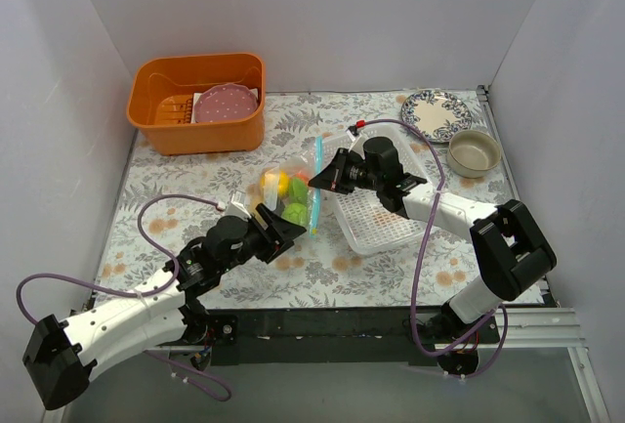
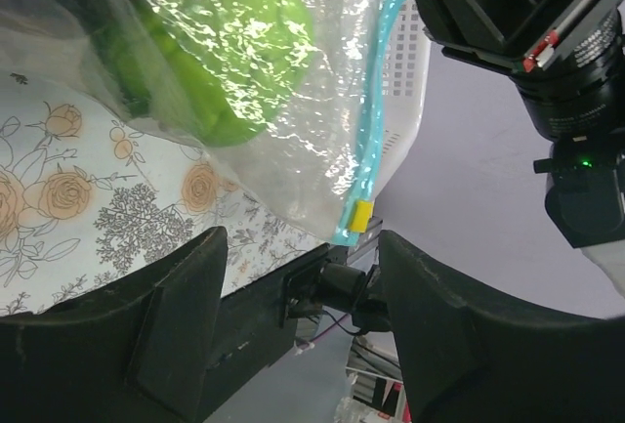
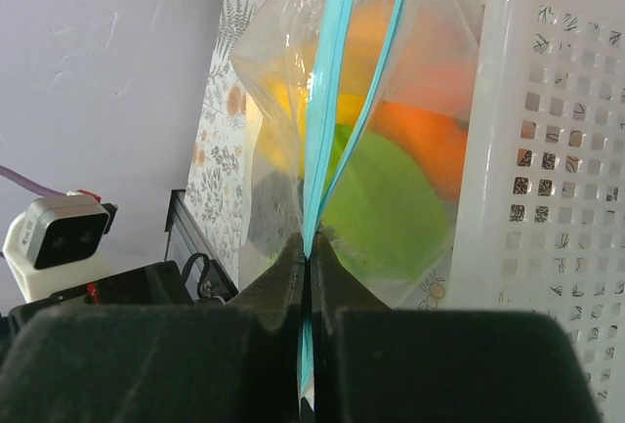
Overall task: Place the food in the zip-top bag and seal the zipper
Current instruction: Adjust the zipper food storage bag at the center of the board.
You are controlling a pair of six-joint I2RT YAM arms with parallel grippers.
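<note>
The clear zip-top bag point(image 1: 286, 194) lies on the floral cloth against the left side of the white mesh basket point(image 1: 383, 223). The food shows inside it: yellow point(image 1: 274, 184), green point(image 1: 295, 212) and orange point(image 3: 430, 135) pieces. The teal zipper point(image 1: 317, 184) runs along the bag's right edge. My right gripper point(image 1: 324, 177) is shut on the zipper point(image 3: 322, 130), its jaws point(image 3: 310, 252) pressed together on the strip. My left gripper point(image 1: 284, 229) is open and empty just below the bag's near corner; in its own view point(image 2: 303, 286) the bag point(image 2: 293, 140), a green piece point(image 2: 225, 42) and a yellow tab point(image 2: 360, 216) on the zipper hang above the fingers.
An orange tub point(image 1: 164, 125) holding a pink plate point(image 1: 225, 105) stands at the back left. A patterned plate point(image 1: 436, 113) and a beige bowl point(image 1: 475, 152) sit at the back right. Grey walls close in the left, back and right sides.
</note>
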